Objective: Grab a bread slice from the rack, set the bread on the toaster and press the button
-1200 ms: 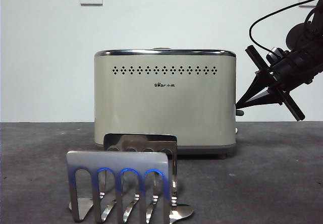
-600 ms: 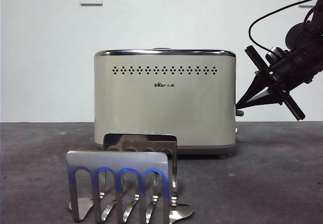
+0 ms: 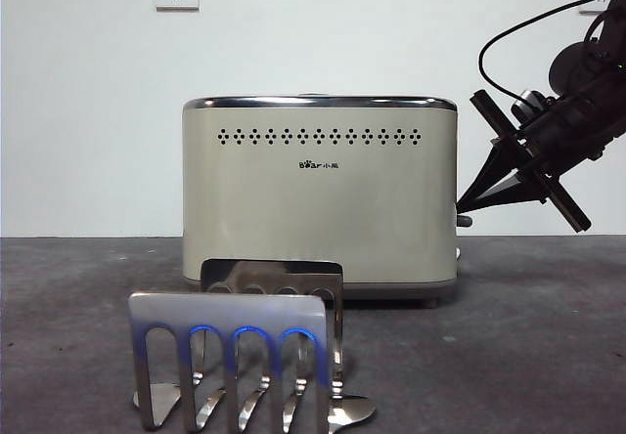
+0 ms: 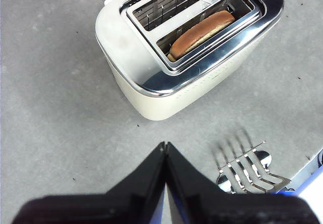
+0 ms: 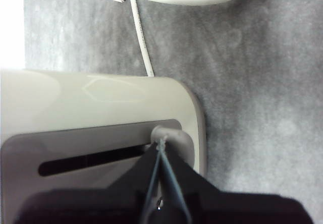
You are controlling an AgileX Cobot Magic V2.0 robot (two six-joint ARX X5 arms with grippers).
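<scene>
right tool (image 5: 160, 144) tip covers part of the button (image 5: 174, 135).

Large cream-beige boxy toaster (image 3: 320, 195): small "Bear" logo (image 3: 318, 165) on its broad side, just under the vent holes.

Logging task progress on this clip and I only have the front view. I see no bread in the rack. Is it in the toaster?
Observer: Yes. The left wrist view shows the slice of bread sitting in one slot of the toaster; the other slot is empty.
Operator: Which arm is that at the toaster's side?
Observer: The right gripper, jaws shut, with its tip on the button.
Operator: Where is the left gripper?
Observer: The left gripper hangs above the table, jaws shut and holding nothing, with the rack below it.
</scene>
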